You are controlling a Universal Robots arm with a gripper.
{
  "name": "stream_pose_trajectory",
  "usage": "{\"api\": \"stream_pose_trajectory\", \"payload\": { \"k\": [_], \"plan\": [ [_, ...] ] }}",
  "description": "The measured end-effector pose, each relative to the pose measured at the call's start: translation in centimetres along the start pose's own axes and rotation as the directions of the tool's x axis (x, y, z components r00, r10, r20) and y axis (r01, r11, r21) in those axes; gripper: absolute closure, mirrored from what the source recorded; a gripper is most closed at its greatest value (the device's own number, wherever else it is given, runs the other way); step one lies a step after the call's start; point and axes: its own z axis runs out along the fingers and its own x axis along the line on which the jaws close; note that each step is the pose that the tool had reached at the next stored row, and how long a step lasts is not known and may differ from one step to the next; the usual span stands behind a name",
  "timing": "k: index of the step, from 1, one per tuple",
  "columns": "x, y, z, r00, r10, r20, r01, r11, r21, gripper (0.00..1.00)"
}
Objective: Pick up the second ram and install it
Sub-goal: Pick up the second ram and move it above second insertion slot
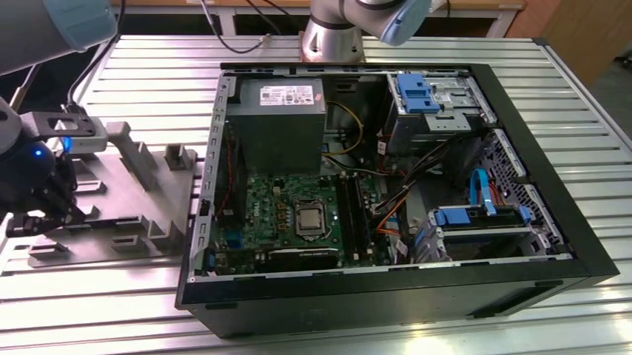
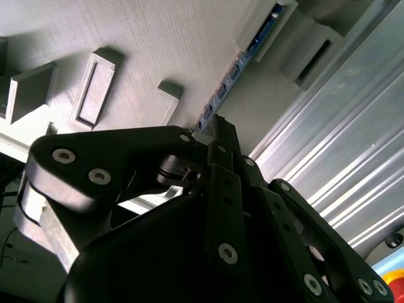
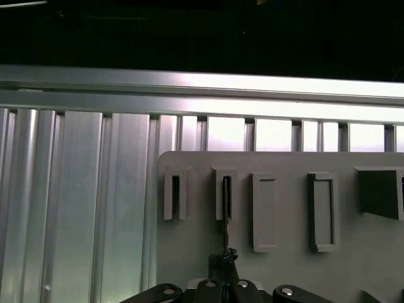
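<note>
One second ram (image 2: 252, 44) stands edgewise, extending from gripper (image 2: 213, 124).

No legible print; power-supply label (image 1: 280, 96) unreadable

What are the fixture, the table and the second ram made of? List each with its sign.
The fixture: matte grey plastic, probably printed, going by its fine layer lines. The table: bare aluminium, by its bright ribbed sheen. The second ram: blue-green circuit board, likely fibreglass, small components along it.

A ribbed aluminium table (image 1: 148, 59) is seen under bright light — wooden furniture (image 1: 582, 33) is set beyond its far edge.
</note>
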Motion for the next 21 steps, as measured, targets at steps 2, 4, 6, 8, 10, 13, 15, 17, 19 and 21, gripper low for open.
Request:
{"api": "stream_pose_trajectory", "payload": {
  "k": [2, 4, 6, 8, 10, 13, 15, 17, 19, 21],
  "plan": [
    [-0.10, 0.01, 0.17, 1.0000, 0.000, -0.0001, 0.000, 1.0000, -0.0001, 0.90],
    [-0.29, 0.00, 0.24, 1.0000, 0.000, -0.0001, 0.000, 1.0000, -0.0001, 0.90],
    [-0.40, -0.01, 0.29, 1.0000, 0.000, 0.0000, 0.000, 1.0000, 0.0001, 0.90],
    [-0.40, -0.01, 0.29, 1.0000, 0.000, 0.0000, 0.000, 1.0000, 0.0000, 0.90],
    [-0.40, 0.00, 0.29, 1.0000, 0.000, 0.0000, 0.000, 1.0000, -0.0001, 0.90],
    [-0.41, 0.00, 0.29, 1.0000, 0.000, -0.0001, 0.000, 1.0000, 0.0000, 0.89],
    [-0.41, 0.00, 0.29, 1.0000, 0.000, 0.0000, 0.000, 1.0000, -0.0001, 0.84],
    [-0.41, 0.00, 0.29, 1.0000, 0.000, -0.0001, 0.000, 1.0000, -0.0001, 0.77],
    [-0.41, 0.00, 0.29, 1.0000, 0.000, -0.0001, 0.000, 1.0000, 0.0000, 0.70],
    [-0.41, -0.01, 0.40, 1.0000, -0.004, 0.0002, 0.004, 1.0000, 0.0002, 0.70]
  ]
}}
